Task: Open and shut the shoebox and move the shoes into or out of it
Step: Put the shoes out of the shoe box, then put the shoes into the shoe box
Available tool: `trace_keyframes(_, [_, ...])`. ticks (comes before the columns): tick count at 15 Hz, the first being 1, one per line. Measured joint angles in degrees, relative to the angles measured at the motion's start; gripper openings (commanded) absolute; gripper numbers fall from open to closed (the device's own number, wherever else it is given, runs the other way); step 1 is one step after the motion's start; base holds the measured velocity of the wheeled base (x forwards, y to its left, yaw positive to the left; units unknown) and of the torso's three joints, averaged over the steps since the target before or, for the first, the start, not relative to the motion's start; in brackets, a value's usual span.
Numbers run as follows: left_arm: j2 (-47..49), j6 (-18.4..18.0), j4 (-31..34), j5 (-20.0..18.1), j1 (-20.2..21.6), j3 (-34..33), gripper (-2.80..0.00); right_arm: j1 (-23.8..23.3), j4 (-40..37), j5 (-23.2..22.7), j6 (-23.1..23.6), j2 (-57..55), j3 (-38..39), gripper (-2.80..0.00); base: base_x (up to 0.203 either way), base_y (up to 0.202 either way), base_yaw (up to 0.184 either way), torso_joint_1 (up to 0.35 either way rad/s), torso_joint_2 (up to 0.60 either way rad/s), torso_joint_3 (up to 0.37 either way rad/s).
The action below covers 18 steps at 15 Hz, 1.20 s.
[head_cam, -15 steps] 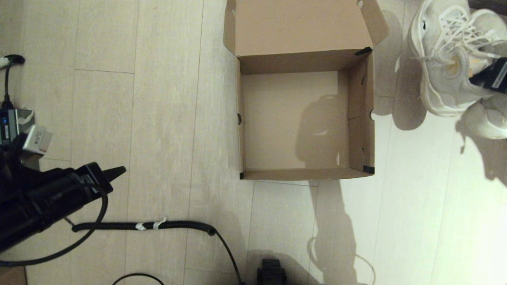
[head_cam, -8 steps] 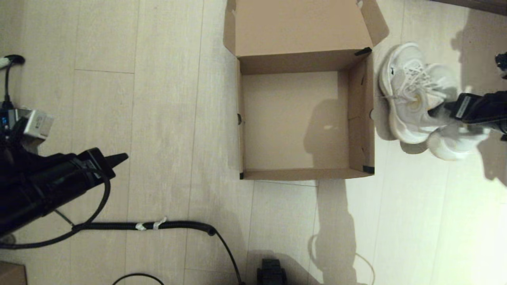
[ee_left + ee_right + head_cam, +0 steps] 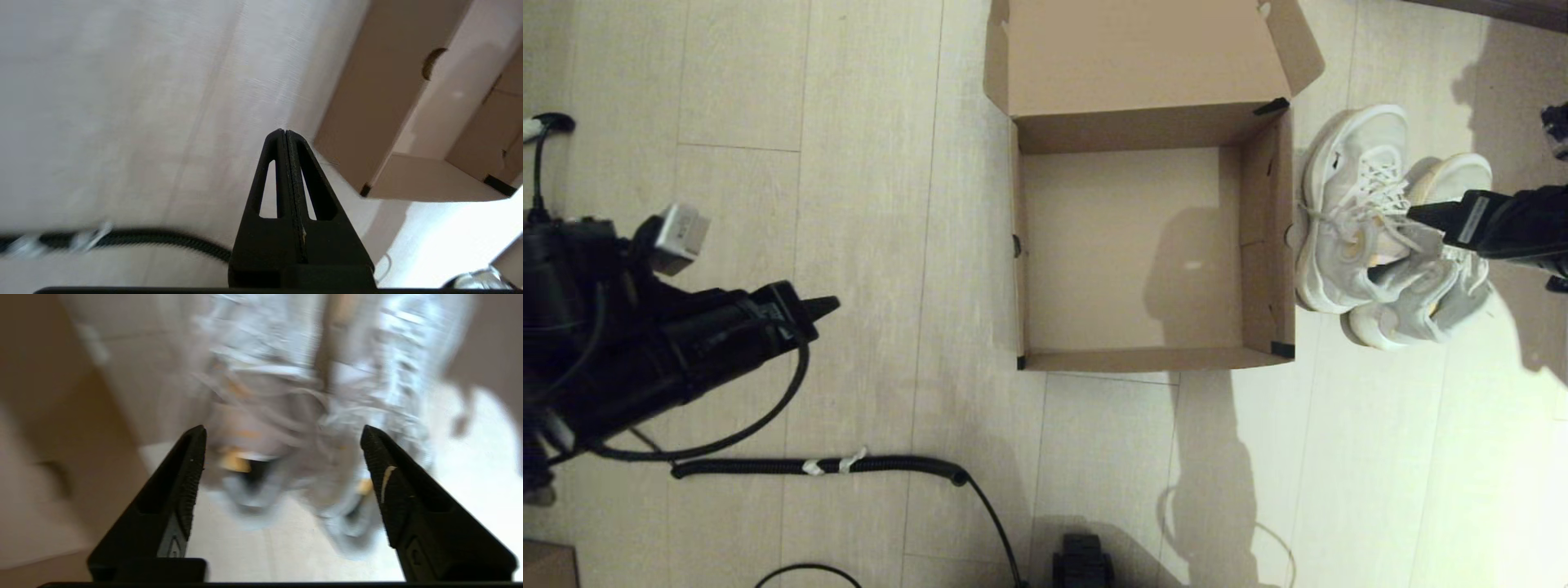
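Note:
The brown shoebox (image 3: 1262,245) stands open and empty on the floor, its lid flap (image 3: 1135,49) raised at the far side. The two white sneakers (image 3: 1347,212) lie side by side on the floor just right of the box's right wall. My right gripper (image 3: 1417,214) hovers over them, open; in the right wrist view its fingertips (image 3: 196,437) stand wide apart with the shoes (image 3: 261,396) beyond them and nothing held. My left gripper (image 3: 825,306) is shut and empty, left of the box; the left wrist view shows the box's left wall (image 3: 380,122) ahead of the gripper (image 3: 284,132).
A black coiled cable (image 3: 849,465) runs across the floor near me, left of the box. A small black object (image 3: 1082,563) sits at the near edge. A brown box corner (image 3: 543,563) shows at the near left.
The shoes came down from high up to the floor beside the box's right wall, and the right gripper let go of them. The left arm moved toward the box.

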<state>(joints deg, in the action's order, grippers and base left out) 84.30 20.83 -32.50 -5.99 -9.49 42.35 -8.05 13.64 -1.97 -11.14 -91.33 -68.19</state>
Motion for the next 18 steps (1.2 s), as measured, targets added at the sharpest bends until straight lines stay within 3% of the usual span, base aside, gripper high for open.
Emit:
trace_keyframes(4, [8.3,-0.4,-0.2,0.9,-5.8,7.8,-2.8,6.7,0.2,0.2,-0.2,0.3,-1.4,-2.8,0.0,0.0,0.0,0.0,0.0,0.0])
trace_keyframes(7, [14.4,-0.3,-0.3,2.5,-8.2,12.9,-2.8,9.0,3.8,1.3,-0.2,-3.4,-1.6,-2.8,0.0,0.0,0.0,0.0,0.0,0.0])
trace_keyframes(10, [20.3,-0.2,-0.3,2.9,-9.9,18.5,-2.8,10.7,9.4,2.9,-0.3,-7.5,-1.3,-2.8,0.0,0.0,0.0,0.0,0.0,0.0])
trace_keyframes(18, [33.9,-2.0,0.2,4.1,-11.8,35.2,-2.8,16.6,10.7,2.9,-2.4,-10.6,3.4,-2.8,0.0,0.0,0.0,0.0,0.0,0.0])
